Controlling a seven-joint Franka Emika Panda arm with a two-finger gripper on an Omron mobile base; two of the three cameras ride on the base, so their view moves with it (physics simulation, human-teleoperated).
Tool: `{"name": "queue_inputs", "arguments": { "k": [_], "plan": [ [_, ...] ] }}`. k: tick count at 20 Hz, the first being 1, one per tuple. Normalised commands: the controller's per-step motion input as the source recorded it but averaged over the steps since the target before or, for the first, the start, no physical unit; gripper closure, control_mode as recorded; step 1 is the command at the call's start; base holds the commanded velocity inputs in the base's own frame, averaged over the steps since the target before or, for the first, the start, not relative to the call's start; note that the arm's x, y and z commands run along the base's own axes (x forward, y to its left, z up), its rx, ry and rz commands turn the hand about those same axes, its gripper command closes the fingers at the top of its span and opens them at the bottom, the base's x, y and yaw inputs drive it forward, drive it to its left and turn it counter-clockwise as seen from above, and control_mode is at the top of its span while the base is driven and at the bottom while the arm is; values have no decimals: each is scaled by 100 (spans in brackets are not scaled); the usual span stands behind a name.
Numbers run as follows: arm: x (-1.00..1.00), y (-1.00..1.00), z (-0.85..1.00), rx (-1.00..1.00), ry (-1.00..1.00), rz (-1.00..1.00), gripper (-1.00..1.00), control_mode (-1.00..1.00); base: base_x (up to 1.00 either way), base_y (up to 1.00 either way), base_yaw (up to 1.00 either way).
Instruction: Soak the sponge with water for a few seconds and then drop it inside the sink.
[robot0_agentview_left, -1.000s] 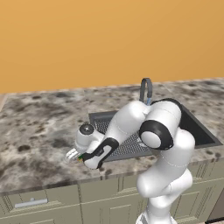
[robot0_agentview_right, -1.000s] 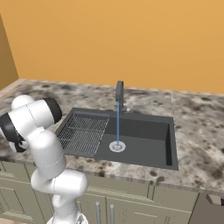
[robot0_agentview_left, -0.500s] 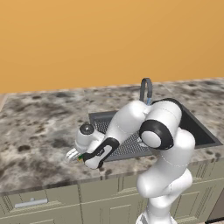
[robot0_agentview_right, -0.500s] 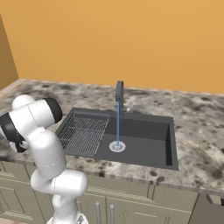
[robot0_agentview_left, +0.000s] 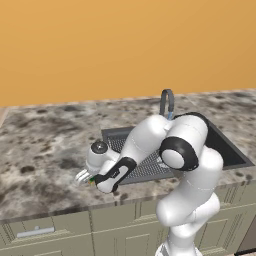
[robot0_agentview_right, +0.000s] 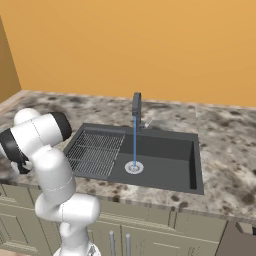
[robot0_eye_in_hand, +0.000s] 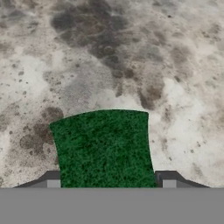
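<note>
**Sponge between the fingers, soak not begun**

At the left of the counter (robot0_agentview_left: 45, 150), in the left base view, the gripper (robot0_agentview_left: 86, 177) is down at the stone surface, just left of the sink's (robot0_agentview_right: 197, 165) ribbed drainboard (robot0_agentview_right: 95, 150). The hand view looks straight down on the sponge (robot0_eye_in_hand: 105, 148): its dark green top lies flat on the speckled counter, and a dark fingertip (robot0_eye_in_hand: 52, 179) stands tight against each side of it. The fingers are set at the sponge's width and touch it on both sides. Whether they are pressing on it or have only just reached it cannot be told, and nothing shows the sponge off the counter.

Moving right, the drainboard is bare. Beyond it the faucet (robot0_agentview_right: 136, 104) is running: the water (robot0_agentview_right: 134, 142) falls in a thin blue line onto the round drain (robot0_agentview_right: 133, 167) in the basin.

By my reading the task is at its first step. The tap is on and the sponge is in reach of a grip, but lifting it, carrying it across the drainboard, holding it under the stream and dropping it in the basin are all left.

Much is hard to make out. In the left base view the wrist covers most of the sponge, leaving a speck of green and yellow. The lower edge of the hand view cuts off the sponge's near side and the finger bases, and its yellow base is under the green.
</note>
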Motion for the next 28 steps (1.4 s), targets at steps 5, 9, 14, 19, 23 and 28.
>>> {"name": "queue_inputs", "arguments": {
  "k": [5, 9, 14, 19, 23, 28],
  "plan": [
    [0, 0, 0, 1, 0, 0, 100, -100, 0, 0, 0],
    [0, -8, 43, 1, 0, 0, 100, -100, 0, 0, 0],
    [-2, -19, 68, 2, 0, 0, 100, -100, 0, 0, 0],
    [0, -17, 80, 1, 0, 0, 100, -100, 0, 0, 0],
    [0, -30, 76, 3, 0, 0, 100, -100, 0, 0, 0],
    [0, -45, 67, 0, 6, 0, 100, -100, 0, 0, 0]
  ]
}}
